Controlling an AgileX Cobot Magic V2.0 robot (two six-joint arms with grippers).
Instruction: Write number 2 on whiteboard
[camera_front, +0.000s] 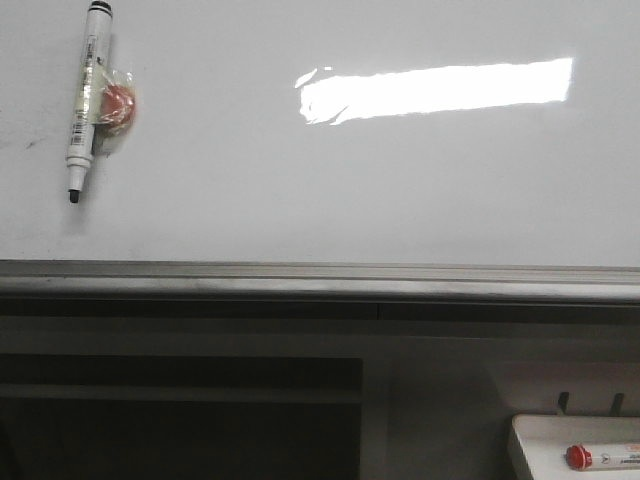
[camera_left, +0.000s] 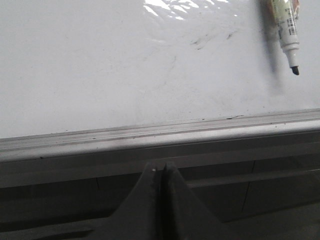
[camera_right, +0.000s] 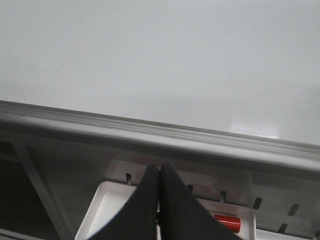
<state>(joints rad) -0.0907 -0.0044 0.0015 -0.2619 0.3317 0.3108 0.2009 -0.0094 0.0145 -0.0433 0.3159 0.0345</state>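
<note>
The whiteboard (camera_front: 320, 180) fills the upper part of the front view, glossy white-grey with a bright glare patch and a grey metal lower rail (camera_front: 320, 280). No number 2 shows on it. A white marker (camera_front: 85, 95) with a black cap end and bare black tip is stuck to the board at its upper left, next to a red round piece under clear tape. Its tip also shows in the left wrist view, marker (camera_left: 286, 30). My left gripper (camera_left: 161, 170) is shut and empty below the rail. My right gripper (camera_right: 160, 170) is shut and empty over the small tray.
A small white tray (camera_front: 540, 440) sits at the lower right below the rail and holds a red-capped marker (camera_front: 600, 457), also seen as the red cap (camera_right: 227, 222). Faint dark smudges (camera_left: 210, 40) mark the board. Dark shelving lies under the rail.
</note>
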